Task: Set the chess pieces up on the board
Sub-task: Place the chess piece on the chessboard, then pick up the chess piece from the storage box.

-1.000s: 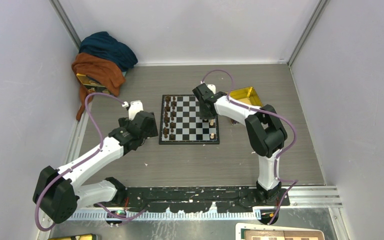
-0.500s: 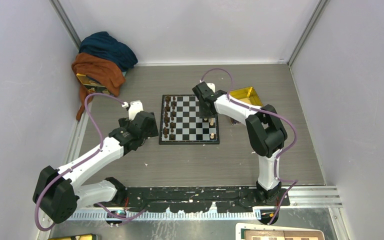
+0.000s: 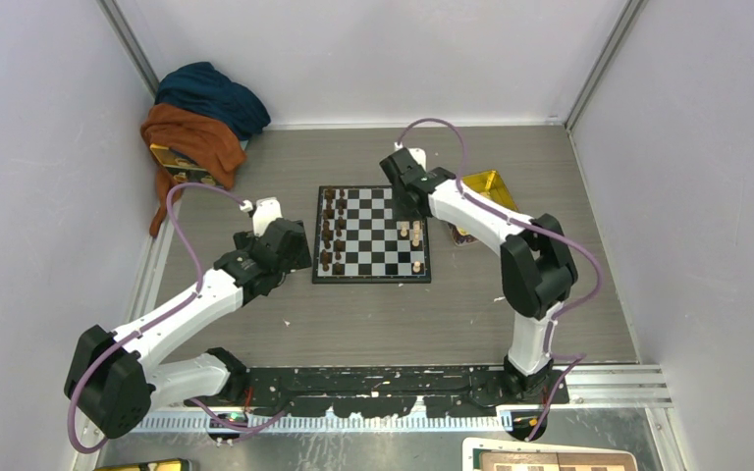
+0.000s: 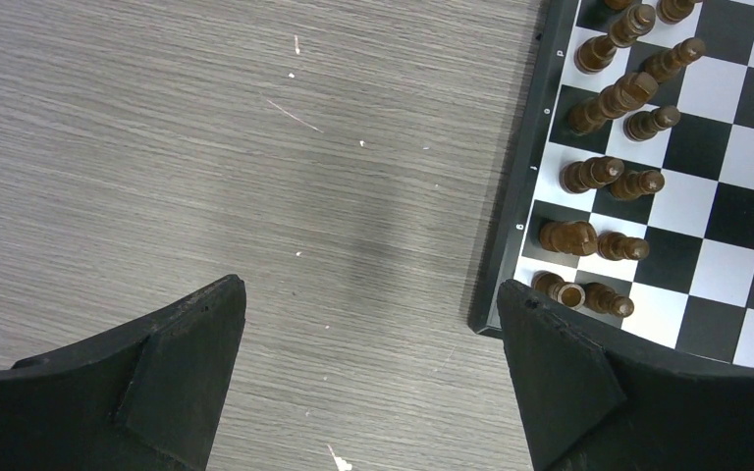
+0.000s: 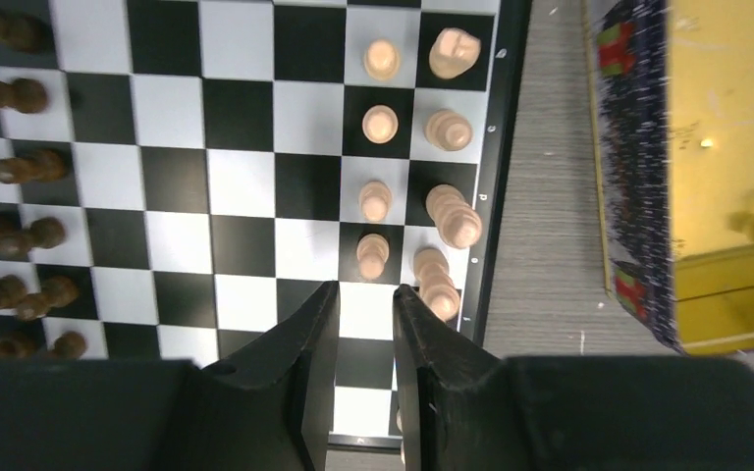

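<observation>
Right claw [image 5: 365,291]: narrow, empty, over the board [image 5: 241,182] beside placed chess pieces [image 5: 380,123]. The yellow tray [image 5: 736,118] with spare pieces lies right. Left claw [image 4: 370,287]: wide, farther off.

On the grey wood-grain bench [image 3: 373,314] the dark brown chess pieces [image 3: 332,231] stand upright in two columns, slightly toward 9 o'clock from the middle. A shiny yellow tray [image 3: 486,184] with a dark patterned outer wall lies toward 2 o'clock. At 11 o'clock, in the corner, a dark blue cloth [image 3: 211,98] is heaped on a rust-orange cloth [image 3: 196,137]
</observation>
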### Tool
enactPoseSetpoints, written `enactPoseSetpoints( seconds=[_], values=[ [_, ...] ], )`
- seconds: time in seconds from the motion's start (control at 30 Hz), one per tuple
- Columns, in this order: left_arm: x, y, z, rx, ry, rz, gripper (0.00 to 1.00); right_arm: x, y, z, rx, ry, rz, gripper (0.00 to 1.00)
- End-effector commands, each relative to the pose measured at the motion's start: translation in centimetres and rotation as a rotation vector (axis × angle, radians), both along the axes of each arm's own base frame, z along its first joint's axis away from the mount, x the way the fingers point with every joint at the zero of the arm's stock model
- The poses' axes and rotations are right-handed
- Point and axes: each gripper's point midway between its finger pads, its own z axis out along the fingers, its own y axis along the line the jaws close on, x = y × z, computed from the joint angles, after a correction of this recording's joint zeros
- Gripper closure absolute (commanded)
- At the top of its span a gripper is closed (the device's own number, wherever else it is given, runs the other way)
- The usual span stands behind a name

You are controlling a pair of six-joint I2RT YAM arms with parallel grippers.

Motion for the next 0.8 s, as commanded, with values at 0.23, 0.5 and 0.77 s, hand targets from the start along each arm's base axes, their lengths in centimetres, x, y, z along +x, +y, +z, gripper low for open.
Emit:
enactPoseSetpoints(
  seconds=[0.23, 0.5, 0.77],
  values=[
    [1.6, -0.6, 2.5, -0.019, -0.064, 0.032, 0.0, 4.4, -10.5, 11.0, 0.022, -0.274, -0.301, 0.64],
    [1.8, -0.7, 2.6, -0.008, -0.062, 0.021, 0.0, 5.5, -18.4, 7.3, 0.027, -0.217, -0.509, 0.58],
    [2.0, -0.6, 2.9, 0.009, -0.068, 0.013, 0.0, 6.4, -21.2, 3.0, 0.035, -0.126, -0.574, 0.57]
  ],
)
